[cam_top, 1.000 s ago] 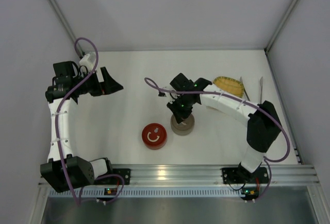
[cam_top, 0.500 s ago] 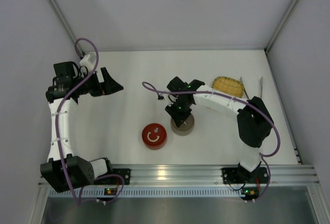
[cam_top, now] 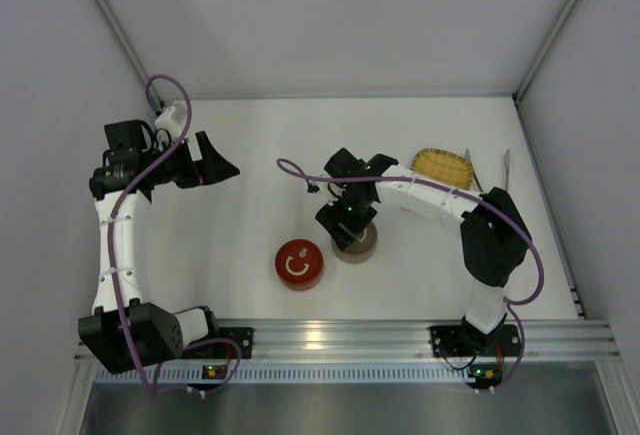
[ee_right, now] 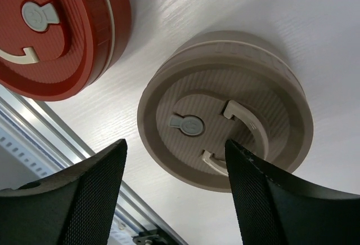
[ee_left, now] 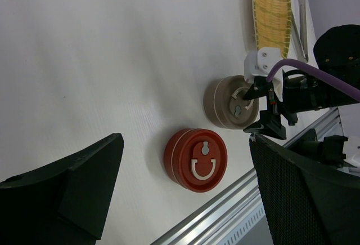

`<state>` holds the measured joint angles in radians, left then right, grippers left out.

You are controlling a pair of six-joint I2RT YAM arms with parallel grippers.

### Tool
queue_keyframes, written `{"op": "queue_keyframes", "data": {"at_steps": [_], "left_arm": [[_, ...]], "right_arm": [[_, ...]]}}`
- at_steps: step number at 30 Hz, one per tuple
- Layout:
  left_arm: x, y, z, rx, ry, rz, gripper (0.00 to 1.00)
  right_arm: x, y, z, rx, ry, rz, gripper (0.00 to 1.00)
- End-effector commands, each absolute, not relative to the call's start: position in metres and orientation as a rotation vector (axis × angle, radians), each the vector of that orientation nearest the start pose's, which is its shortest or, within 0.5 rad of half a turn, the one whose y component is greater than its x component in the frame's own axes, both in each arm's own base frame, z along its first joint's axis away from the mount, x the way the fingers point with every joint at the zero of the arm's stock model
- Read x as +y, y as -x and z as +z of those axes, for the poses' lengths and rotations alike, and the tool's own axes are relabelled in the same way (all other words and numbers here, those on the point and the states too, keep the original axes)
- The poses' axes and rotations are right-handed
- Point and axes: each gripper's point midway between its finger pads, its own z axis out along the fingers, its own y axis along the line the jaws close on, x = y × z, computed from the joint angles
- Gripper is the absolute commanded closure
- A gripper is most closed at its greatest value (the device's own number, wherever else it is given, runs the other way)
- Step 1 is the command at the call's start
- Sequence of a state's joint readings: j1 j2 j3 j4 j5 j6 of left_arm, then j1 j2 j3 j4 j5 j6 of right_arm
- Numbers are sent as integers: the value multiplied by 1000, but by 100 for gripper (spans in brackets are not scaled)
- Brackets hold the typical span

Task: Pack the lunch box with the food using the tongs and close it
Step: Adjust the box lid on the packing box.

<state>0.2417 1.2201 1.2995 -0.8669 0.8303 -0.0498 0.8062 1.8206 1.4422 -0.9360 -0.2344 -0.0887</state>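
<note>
1. Top view: my right gripper (cam_top: 345, 223) hangs right over the beige lunch box (cam_top: 358, 245), jaws apart and holding nothing. My left gripper (cam_top: 215, 160) is wide open and well off to the left, also holding nothing. A red box (cam_top: 299, 264) sits just beside the beige one. The tongs (cam_top: 506, 175) lie flat at the far right, next to the yellow mat (cam_top: 444, 166). No food is visible.
2. Left wrist view: left gripper (ee_left: 185, 139) is spread with nothing between. Both lids are on: beige lunch box (ee_left: 230, 103) and red box (ee_left: 196, 159). The tongs (ee_left: 304, 19) run alongside the yellow mat (ee_left: 271, 14).
3. Right wrist view: right gripper (ee_right: 175, 149) straddles air above the beige lunch box (ee_right: 225, 110), not touching it. The red box (ee_right: 56, 31) is at the left.
4. Handling, my read:
   - The box looks like rigid, light plastic with a smooth ribbed lid. I'd grip across the rim, since the thin curved handle looks too slim.
   - The tongs look stiff, slick and low to the table. I'd pinch both arms mid-length and expect some slip.
</note>
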Motion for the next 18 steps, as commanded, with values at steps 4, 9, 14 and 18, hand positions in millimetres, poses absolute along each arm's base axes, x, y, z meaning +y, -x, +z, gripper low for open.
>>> {"op": "queue_keyframes", "data": {"at_steps": [4, 9, 14, 18], "left_arm": [[-57, -302, 274, 2168, -104, -827, 2], [-55, -300, 270, 2177, -144, -800, 2], [-51, -298, 256, 2207, -224, -758, 2], [-41, -292, 231, 2292, -277, -689, 2]], "right_arm": [[282, -234, 121, 2550, 1276, 493, 28], [283, -244, 145, 2453, 1261, 573, 26], [272, -265, 159, 2434, 1178, 623, 25], [258, -281, 173, 2393, 1057, 757, 23]]}}
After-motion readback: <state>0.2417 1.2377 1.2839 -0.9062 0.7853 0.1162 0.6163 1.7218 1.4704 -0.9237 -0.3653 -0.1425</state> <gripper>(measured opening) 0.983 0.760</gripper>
